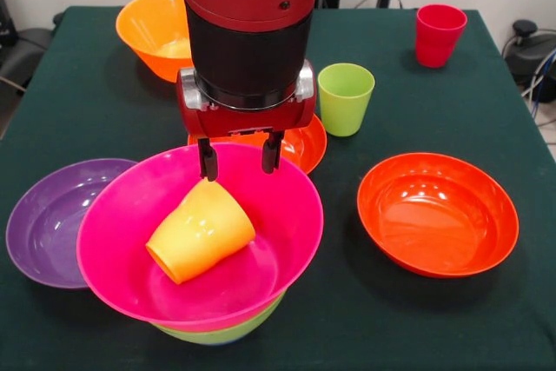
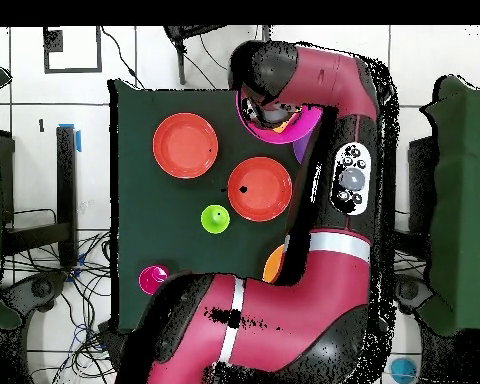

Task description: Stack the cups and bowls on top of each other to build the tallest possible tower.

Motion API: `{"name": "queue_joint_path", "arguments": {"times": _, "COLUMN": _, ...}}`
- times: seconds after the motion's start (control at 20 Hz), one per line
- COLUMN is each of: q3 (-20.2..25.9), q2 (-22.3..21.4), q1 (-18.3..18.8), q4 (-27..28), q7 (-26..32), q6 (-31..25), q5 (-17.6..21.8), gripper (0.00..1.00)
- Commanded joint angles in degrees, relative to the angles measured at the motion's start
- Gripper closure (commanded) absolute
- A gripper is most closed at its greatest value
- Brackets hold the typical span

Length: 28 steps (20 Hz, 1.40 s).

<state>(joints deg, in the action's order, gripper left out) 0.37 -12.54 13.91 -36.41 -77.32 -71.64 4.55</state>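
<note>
A yellow-orange cup [image 1: 201, 230] lies on its side inside the magenta bowl [image 1: 261, 275], its mouth toward the far right. The magenta bowl sits nested in a lime-green bowl [image 1: 228, 333], and together with the blue bowl under them they form the tower. My gripper [image 1: 240, 161] hangs open and empty just above the cup's mouth, and one fingertip [image 1: 208, 169] is close to or touching the cup. A lime green cup [image 1: 345, 97] and a red cup [image 1: 439, 34] stand upright behind. In the overhead view the arm hides the gripper, and only the magenta bowl's rim [image 2: 306, 125] shows.
A purple bowl [image 1: 48, 219] lies at the left, partly under the magenta bowl. One red-orange bowl [image 1: 437, 213] is at the right and another [image 1: 306, 143] is behind the gripper. A deep orange bowl [image 1: 149, 28] is at the far left. A sliver of a blue bowl shows under the lime-green bowl.
</note>
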Motion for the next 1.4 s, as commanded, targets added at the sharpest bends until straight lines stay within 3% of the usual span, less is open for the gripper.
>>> {"name": "queue_joint_path", "arguments": {"times": 0.05, "q3": 5.46, "q2": -0.22, "q1": 0.36, "q4": -3.4, "q7": 20.4, "q6": 2.21, "q5": 5.7, "gripper": 0.0}}
{"name": "queue_joint_path", "arguments": {"times": 0.95, "q3": 6.96, "q2": 3.6, "q1": 1.6, "q4": 4.42, "q7": 21.89, "q6": -1.1, "q5": 7.31, "gripper": 0.0}}
{"name": "queue_joint_path", "arguments": {"times": 1.4, "q3": 6.71, "q2": 4.14, "q1": 1.92, "q4": 4.15, "q7": 21.65, "q6": 0.77, "q5": 6.91, "gripper": 0.0}}
